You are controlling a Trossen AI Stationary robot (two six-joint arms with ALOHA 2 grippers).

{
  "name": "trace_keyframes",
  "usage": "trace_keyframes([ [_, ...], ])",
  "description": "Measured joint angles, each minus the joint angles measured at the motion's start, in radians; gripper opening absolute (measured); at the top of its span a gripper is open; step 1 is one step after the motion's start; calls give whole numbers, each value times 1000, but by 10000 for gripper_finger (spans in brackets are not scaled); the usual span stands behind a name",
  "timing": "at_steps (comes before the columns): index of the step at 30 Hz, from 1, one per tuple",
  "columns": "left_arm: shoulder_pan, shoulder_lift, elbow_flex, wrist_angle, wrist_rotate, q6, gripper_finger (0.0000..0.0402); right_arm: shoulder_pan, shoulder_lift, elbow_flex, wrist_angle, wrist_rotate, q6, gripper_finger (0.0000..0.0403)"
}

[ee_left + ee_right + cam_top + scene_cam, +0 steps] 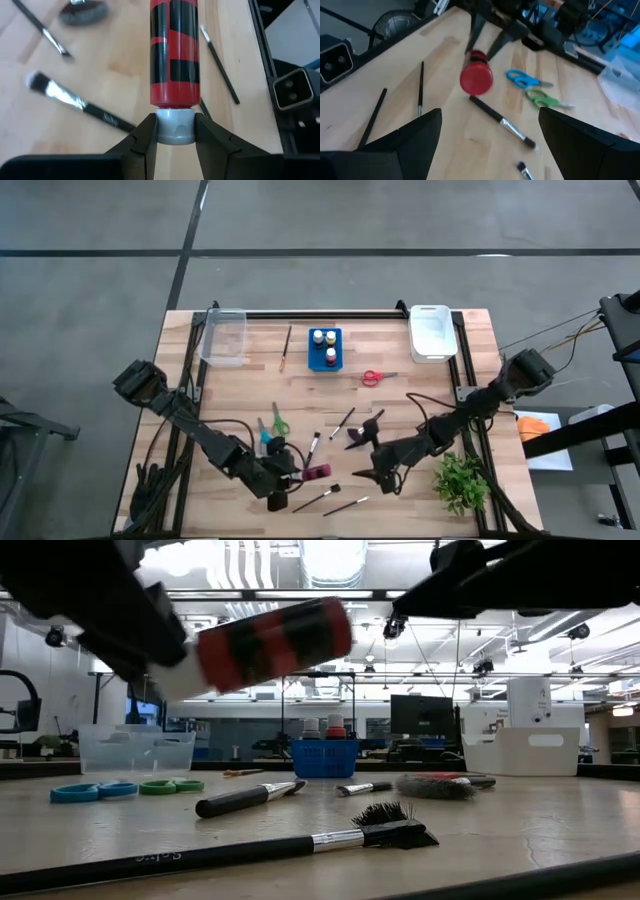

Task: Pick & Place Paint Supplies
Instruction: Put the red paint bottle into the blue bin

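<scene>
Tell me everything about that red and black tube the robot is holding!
The tube is a red cylinder with black blocky markings and a grey cap; it looks like plastic. The left end effector pinches it by the cap, one dark finger on each side. It is lifted off the wooden table, sticking out sideways with a slight tilt, above the scattered brushes near the table's front edge. Only the fingers touch it. Its far end is a plain red disc.

Left tool (150, 635) blurred, cut off at low view's top edge
</scene>
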Motion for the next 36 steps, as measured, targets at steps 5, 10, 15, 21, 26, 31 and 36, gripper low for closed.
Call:
trace_keyframes([
  [5,32,0,0,35,0,50,107,1,28,7,31,0,-9,331],
  [10,59,0,-1,74,22,95,107,0,82,54,48,0,-34,331],
  [15,72,0,7,95,46,130,107,0,138,122,45,1,-63,331],
  [21,72,-1,13,100,54,140,107,-2,151,147,37,10,-63,331],
  [26,72,-1,12,102,54,141,107,-4,151,151,40,10,-57,328],
  [31,72,-1,12,120,54,154,107,-7,156,150,39,10,-47,293],
  [36,72,-1,12,126,55,157,107,-7,157,149,40,10,-45,235],
])
